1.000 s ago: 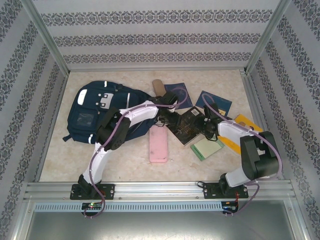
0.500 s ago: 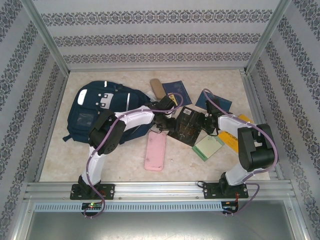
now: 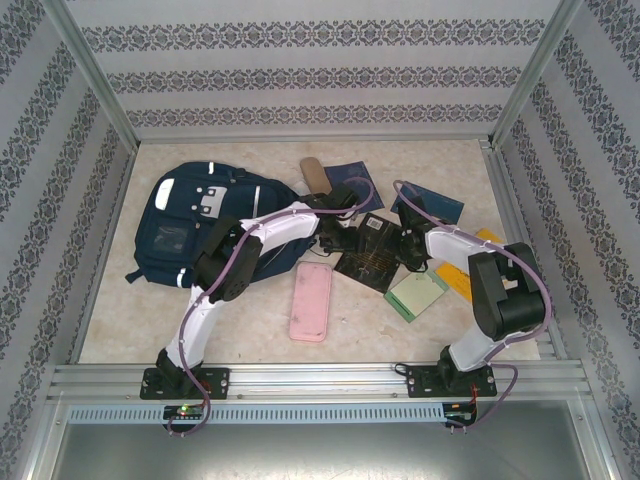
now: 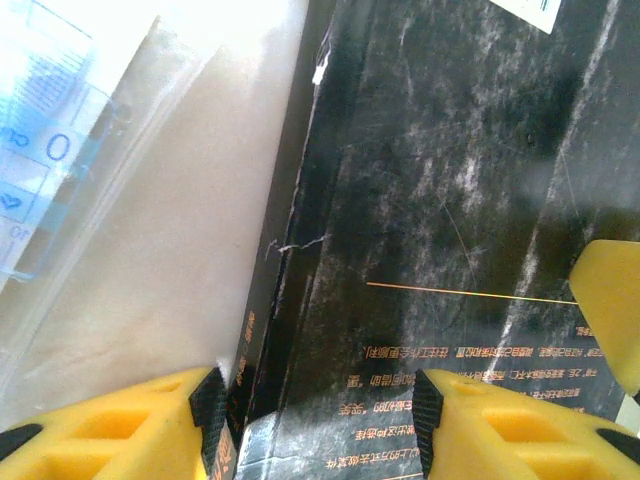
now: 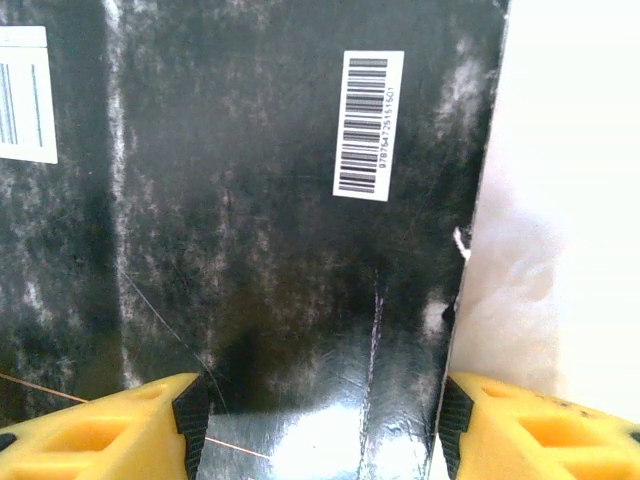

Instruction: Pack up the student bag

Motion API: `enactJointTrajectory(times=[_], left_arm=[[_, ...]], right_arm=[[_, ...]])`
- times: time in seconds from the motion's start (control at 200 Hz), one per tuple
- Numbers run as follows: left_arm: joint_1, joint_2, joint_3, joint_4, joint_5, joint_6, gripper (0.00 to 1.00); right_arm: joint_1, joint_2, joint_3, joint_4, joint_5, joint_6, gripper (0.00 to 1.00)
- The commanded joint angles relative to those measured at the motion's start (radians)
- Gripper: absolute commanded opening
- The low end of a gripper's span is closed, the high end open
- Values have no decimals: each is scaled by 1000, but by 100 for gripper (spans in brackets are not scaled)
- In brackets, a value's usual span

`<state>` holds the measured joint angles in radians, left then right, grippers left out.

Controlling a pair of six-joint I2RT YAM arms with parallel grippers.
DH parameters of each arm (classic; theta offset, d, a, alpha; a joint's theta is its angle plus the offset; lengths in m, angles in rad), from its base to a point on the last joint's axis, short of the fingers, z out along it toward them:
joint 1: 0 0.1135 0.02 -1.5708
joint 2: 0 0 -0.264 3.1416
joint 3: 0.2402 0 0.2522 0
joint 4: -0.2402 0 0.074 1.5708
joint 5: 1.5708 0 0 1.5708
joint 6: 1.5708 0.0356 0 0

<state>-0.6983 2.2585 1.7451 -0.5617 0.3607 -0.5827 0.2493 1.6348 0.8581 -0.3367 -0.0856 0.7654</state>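
The student bag (image 3: 190, 225), a big navy backpack, lies flat at the table's left. A black book (image 3: 368, 256) lies at the centre between both grippers. My left gripper (image 3: 340, 238) is at the book's left edge. In the left wrist view its jaws (image 4: 322, 415) stand open over the black book (image 4: 450, 200), with the spine close to the left pad. My right gripper (image 3: 403, 245) is at the book's right side. In the right wrist view its jaws (image 5: 320, 415) stand open over the barcoded cover (image 5: 280, 200), its right pad by the book's edge.
A pink pencil case (image 3: 311, 300) lies in front of the book. A green notebook (image 3: 415, 293) and a yellow item (image 3: 462, 272) lie right of it. Two blue books (image 3: 354, 180) (image 3: 432, 203) and a tan strip (image 3: 314, 178) lie behind. A clear ruler (image 4: 40, 150) shows beside the book.
Both grippers have closed in on the black book from either side, the right one moving left. The pink pencil case slid slightly toward the front left.
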Motion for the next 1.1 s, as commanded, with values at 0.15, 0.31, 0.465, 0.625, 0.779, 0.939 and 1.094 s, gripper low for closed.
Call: enactJointTrajectory(times=[0.15,0.31,0.465,0.625,0.779,0.939,1.094], left_arm=[[6,5,-58,125,255,-67,51],[36,-99,-186,437,446,-230,48],[55,-133,-252,675,566,-372,43],[61,-142,-276,716,583,-386,43],[72,-133,-246,530,516,-277,38],[74,-125,-195,375,456,-182,14],[93,-185,-223,462,446,-238,0]], right_arm=[[28,71,-54,173,-202,97,60],[19,35,-36,173,-204,71,61],[8,18,-30,172,-211,69,61],[0,6,-31,168,-213,67,61],[-5,-14,-24,154,-205,53,61],[-16,-49,-18,137,-210,33,66],[-46,-129,-26,134,-239,18,79]])
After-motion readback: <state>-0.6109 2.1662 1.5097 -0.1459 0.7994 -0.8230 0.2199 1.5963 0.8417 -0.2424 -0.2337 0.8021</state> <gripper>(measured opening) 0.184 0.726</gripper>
